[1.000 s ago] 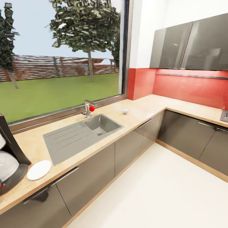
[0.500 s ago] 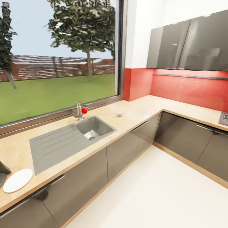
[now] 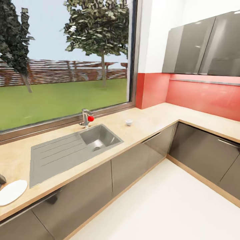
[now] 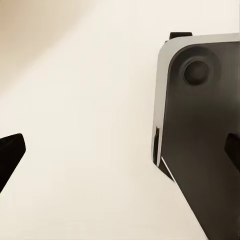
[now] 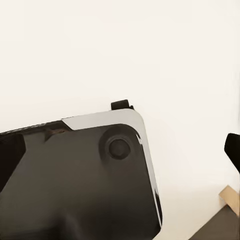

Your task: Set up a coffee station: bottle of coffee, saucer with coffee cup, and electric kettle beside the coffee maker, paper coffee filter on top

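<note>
On the worktop (image 3: 150,121), the saucer (image 3: 11,192) lies at 8 o'clock, the coffee cup (image 3: 129,122) near centre beside the sink (image 3: 66,151). Both pairs of fingers (image 4: 11,154) (image 5: 233,147) stand released over the floor.

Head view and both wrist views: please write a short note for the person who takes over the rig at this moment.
Left gripper: open, empty, above pale floor. Right gripper: open, empty, likewise.
The saucer lies on the kitchen countertop at the head view's left edge, nothing on it. The coffee cup stands on the same top, right of the sink, far from the saucer.
Done: saucer is on the counter.
Left: cup onto saucer. Bottle, filter and kettle cannot be judged from here.
</note>
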Robot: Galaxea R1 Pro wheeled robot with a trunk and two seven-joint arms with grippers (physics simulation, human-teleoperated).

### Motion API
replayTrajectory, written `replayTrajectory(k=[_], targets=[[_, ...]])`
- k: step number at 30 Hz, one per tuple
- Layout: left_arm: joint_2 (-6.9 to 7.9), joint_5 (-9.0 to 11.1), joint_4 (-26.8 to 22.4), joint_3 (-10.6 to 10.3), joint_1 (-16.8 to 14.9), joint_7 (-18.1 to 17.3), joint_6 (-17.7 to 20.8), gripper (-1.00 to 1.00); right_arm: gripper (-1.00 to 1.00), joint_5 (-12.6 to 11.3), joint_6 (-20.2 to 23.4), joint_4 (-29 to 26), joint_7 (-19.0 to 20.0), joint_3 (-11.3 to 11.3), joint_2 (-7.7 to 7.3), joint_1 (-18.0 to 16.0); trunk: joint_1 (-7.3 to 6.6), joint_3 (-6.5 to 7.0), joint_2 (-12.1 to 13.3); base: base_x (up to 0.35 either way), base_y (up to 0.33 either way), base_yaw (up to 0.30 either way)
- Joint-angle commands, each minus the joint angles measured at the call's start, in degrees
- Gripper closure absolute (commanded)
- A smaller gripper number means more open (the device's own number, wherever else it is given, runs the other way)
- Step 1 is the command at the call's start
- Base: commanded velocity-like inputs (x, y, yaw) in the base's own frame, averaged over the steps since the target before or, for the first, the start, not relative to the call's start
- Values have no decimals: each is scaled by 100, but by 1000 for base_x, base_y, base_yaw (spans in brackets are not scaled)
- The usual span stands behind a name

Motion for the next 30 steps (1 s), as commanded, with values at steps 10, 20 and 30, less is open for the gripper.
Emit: replayTrajectory(k=[10,20,30], targets=[[1,42,-3,-36,-5,19,-20,-100,-100,41,-21,5,37,-49,2,-4,5,-10,-10,186,-243,29],[1,42,-3,-32,-5,22,-29,-100,-100,39,-19,3,37,-49,2,-4,5,-10,-10,186,-243,0],[-1,41,-3,-32,-5,21,-61,-100,-100,43,-21,5,23,-41,2,-4,5,-10,-10,186,-243,0]])
